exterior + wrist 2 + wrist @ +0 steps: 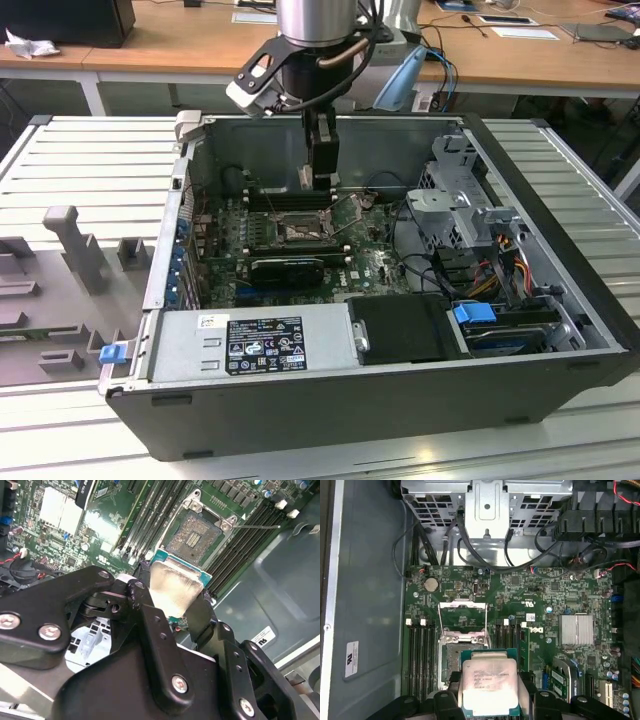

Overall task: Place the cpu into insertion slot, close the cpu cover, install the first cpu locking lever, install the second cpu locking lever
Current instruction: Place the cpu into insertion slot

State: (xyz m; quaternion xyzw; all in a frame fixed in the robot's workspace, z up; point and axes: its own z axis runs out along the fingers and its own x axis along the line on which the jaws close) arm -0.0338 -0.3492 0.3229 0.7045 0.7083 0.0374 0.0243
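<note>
cpu (489,685) is pinched by its opposite edges between the two black fingers of my hand (490,706), pale metal face towards the first wrist camera, and in the second wrist view it (172,587) tilts, its green edge nearest the socket. It is not seated: it hangs above the insertion slot (451,662), overlapping part of it in the first wrist view, while the slot's dark contact field (192,535) lies bare. I see the cpu cover (462,605) swung up and open at the slot's edge, and a thin locking lever (257,526) sticking out sideways, unlatched. In the exterior view my hand (320,180) reaches down into the open computer case (560,330), which lies on the slatted grey table (60,150), over the far side of the slot (300,232). Black memory slots (420,655) flank the socket on the green motherboard (560,590), and the grey power supply (250,345) sits along the case's near wall.
</note>
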